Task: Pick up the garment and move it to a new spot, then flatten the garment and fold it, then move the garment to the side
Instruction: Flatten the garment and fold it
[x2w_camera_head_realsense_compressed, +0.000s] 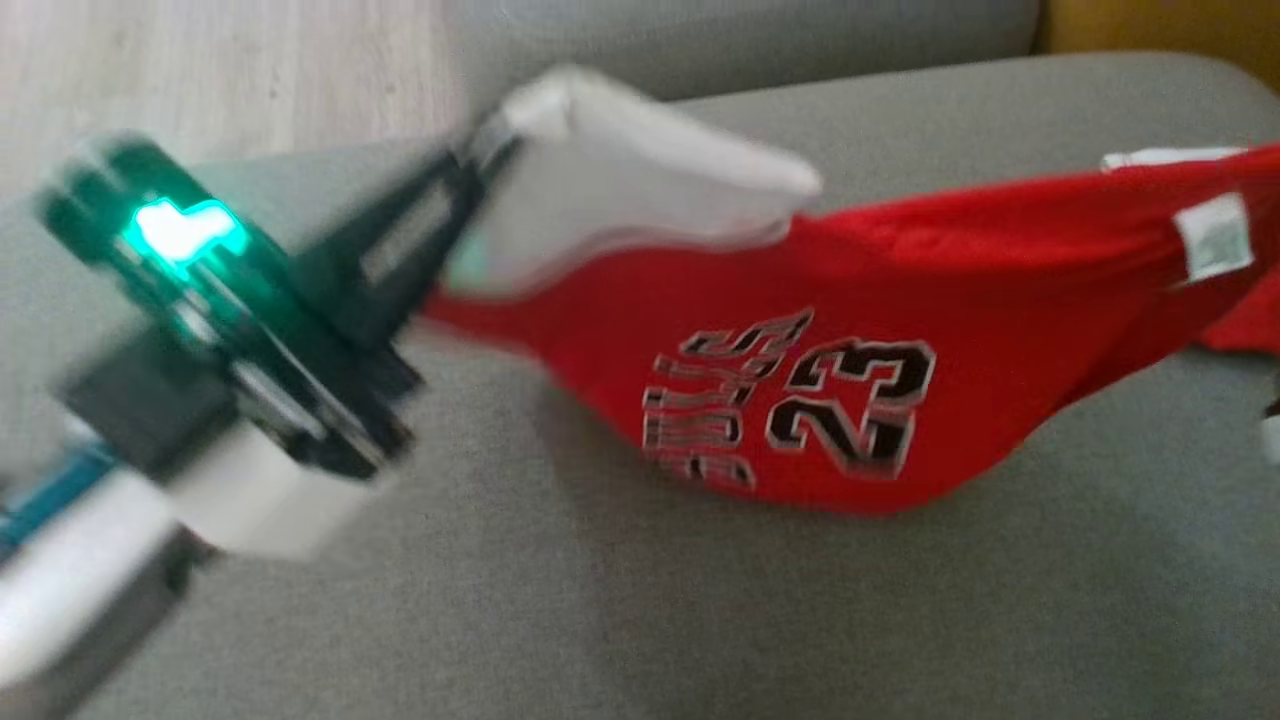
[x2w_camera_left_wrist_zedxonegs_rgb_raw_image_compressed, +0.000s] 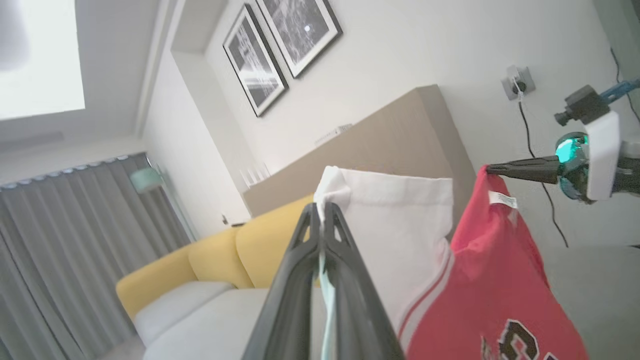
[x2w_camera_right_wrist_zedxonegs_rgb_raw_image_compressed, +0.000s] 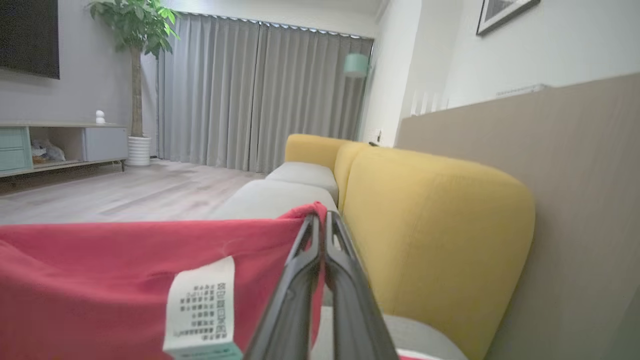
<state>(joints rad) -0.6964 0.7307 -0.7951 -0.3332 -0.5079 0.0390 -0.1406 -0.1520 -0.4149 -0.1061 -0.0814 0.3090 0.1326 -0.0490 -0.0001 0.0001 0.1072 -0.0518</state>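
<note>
Place: home living room
Seating: yellow-backed sofa (x2w_camera_right_wrist_zedxonegs_rgb_raw_image_compressed: 430, 210) with grey cushions
Right wrist view, 11 o'clock: potted plant (x2w_camera_right_wrist_zedxonegs_rgb_raw_image_compressed: 135, 30), grey curtains (x2w_camera_right_wrist_zedxonegs_rgb_raw_image_compressed: 260, 95)
Wall: framed pictures (x2w_camera_left_wrist_zedxonegs_rgb_raw_image_compressed: 255, 60)
Floor: pale wood (x2w_camera_right_wrist_zedxonegs_rgb_raw_image_compressed: 125, 195)

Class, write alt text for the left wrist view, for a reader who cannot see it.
The left gripper is shut on the white sleeve of a red jersey, which hangs across to the right gripper, shut on its red edge beside a care label. Behind are a yellow and grey sofa, grey curtains and two framed pictures.
</note>
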